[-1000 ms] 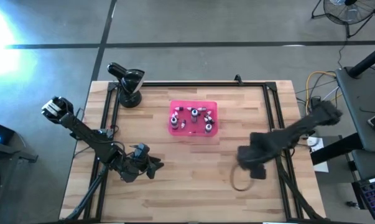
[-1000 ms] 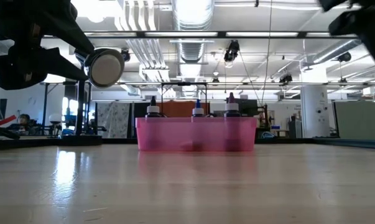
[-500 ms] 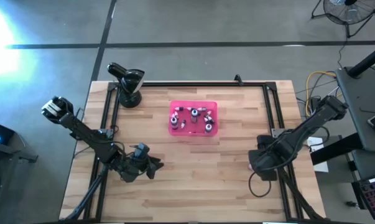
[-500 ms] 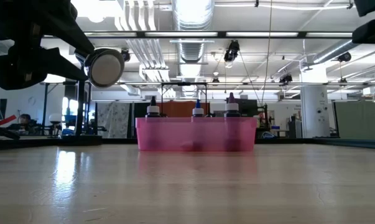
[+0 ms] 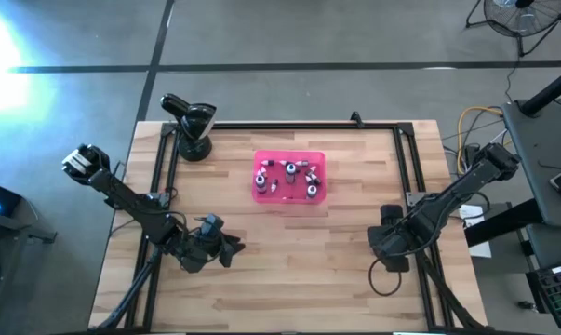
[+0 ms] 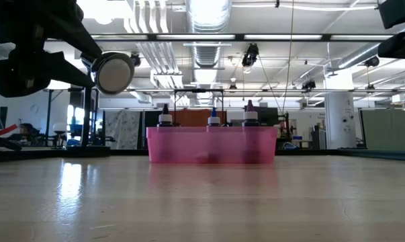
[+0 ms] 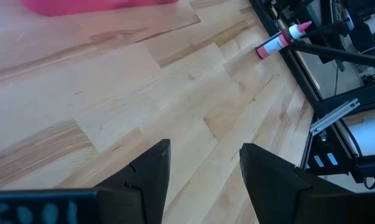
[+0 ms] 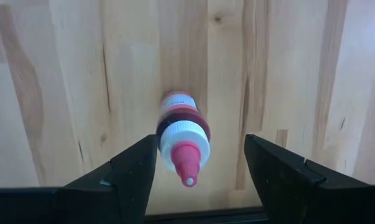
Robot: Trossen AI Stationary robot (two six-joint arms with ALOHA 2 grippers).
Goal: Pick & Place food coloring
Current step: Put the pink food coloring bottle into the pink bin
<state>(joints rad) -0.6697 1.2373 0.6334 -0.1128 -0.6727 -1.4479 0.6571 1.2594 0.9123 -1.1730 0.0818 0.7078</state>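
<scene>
A pink tray [image 5: 289, 193] stands at the middle of the table toward the far edge. It holds several food coloring bottles [image 5: 290, 170], three of them upright with their caps above the rim [image 6: 213, 120]. One red bottle with a white collar and pink tip [image 8: 182, 134] stands upright on the wood near the right rail [image 7: 277, 43]. My right gripper [image 8: 201, 142] points down over it, open, one finger on either side and not touching; in the high view the hand [image 5: 392, 240] hides the bottle. My left gripper [image 7: 206, 155] waits open over the near left [image 5: 227, 247].
Black frame rails [image 5: 406, 167] run along the table's left, right and far sides. A black desk lamp sits at the far left corner. A dark cable loop [image 5: 384, 277] hangs below my right hand. Bare wood lies between the tray and both grippers.
My right gripper has gone toward the table's right edge, swinging its cable loop along with it, and has come to rest over the standing bottle.
</scene>
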